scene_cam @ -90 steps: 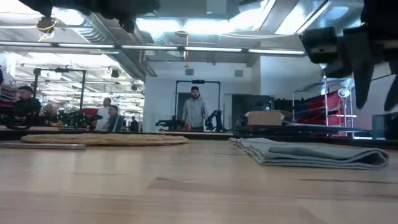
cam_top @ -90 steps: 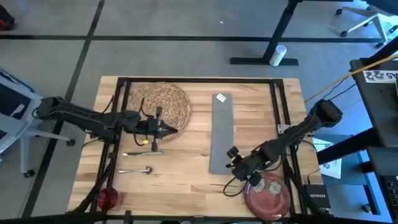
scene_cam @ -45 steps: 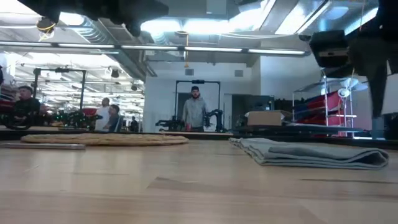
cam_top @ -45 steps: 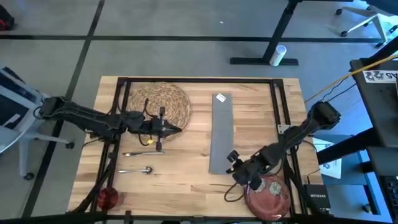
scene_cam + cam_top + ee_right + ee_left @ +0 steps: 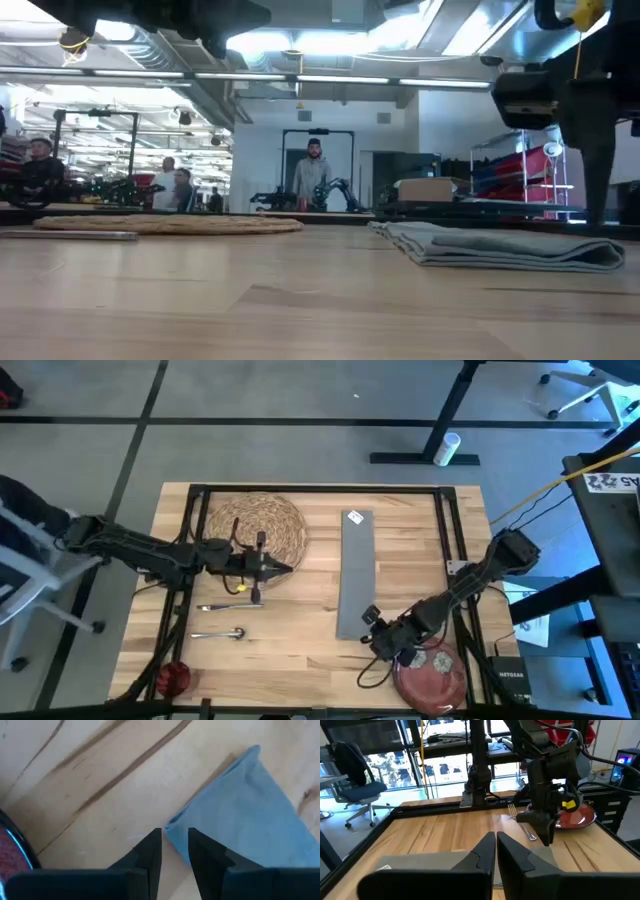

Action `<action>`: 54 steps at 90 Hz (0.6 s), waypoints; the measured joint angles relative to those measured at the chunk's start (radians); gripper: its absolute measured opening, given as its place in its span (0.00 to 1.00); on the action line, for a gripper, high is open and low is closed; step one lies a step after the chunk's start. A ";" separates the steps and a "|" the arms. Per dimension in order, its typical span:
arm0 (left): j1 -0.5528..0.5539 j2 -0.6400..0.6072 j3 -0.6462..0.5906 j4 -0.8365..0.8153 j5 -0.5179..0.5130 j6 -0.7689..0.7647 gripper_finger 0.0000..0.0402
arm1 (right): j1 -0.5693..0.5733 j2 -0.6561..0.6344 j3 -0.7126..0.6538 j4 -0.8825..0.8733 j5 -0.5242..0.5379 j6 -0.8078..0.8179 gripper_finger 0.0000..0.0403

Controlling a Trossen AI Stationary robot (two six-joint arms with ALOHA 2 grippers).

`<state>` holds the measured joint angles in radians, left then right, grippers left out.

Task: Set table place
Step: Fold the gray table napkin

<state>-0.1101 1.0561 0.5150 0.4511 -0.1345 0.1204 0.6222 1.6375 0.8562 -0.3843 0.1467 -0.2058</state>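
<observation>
The round woven mat [image 5: 256, 528] lies at the table's far left. The gray napkin [image 5: 356, 574] stretches flat down the middle. The dark red plate [image 5: 432, 672] sits at the near right and a small red cup [image 5: 172, 678] at the near left. A knife [image 5: 228, 606] and a spoon [image 5: 222, 633] lie between mat and cup. My left gripper [image 5: 288, 568] is shut above the mat's near right edge and holds nothing. My right gripper [image 5: 175, 845] points down over the napkin's near right corner [image 5: 172, 826]. Its fingers are slightly open, one on either side of that corner.
In the left wrist view a fork [image 5: 512, 810] lies on the wood beside the plate [image 5: 580, 815], behind my right arm. A black metal frame [image 5: 320, 488] edges the table [image 5: 300, 650]. People stand in the room beyond the table's far edge.
My right gripper has moved toward the table's near edge, from above the napkin's near end to its near right corner. My left gripper has shifted a little toward the right edge. The napkin, mat, plate and cutlery have stayed in place.
</observation>
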 joint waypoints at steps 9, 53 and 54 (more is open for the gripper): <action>0.000 0.000 0.000 0.000 0.000 0.000 0.00 | 0.000 0.000 0.000 0.000 0.000 0.020 0.23; 0.000 0.000 0.000 -0.008 0.000 -0.010 0.00 | -0.001 0.011 0.000 0.019 0.114 0.082 0.49; 0.000 0.000 0.000 -0.009 0.000 -0.010 0.00 | -0.001 0.013 0.000 0.019 0.115 0.082 0.49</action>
<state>-0.1101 1.0557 0.5152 0.4421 -0.1345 0.1100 0.6212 1.6502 0.8560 -0.3654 0.2618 -0.1237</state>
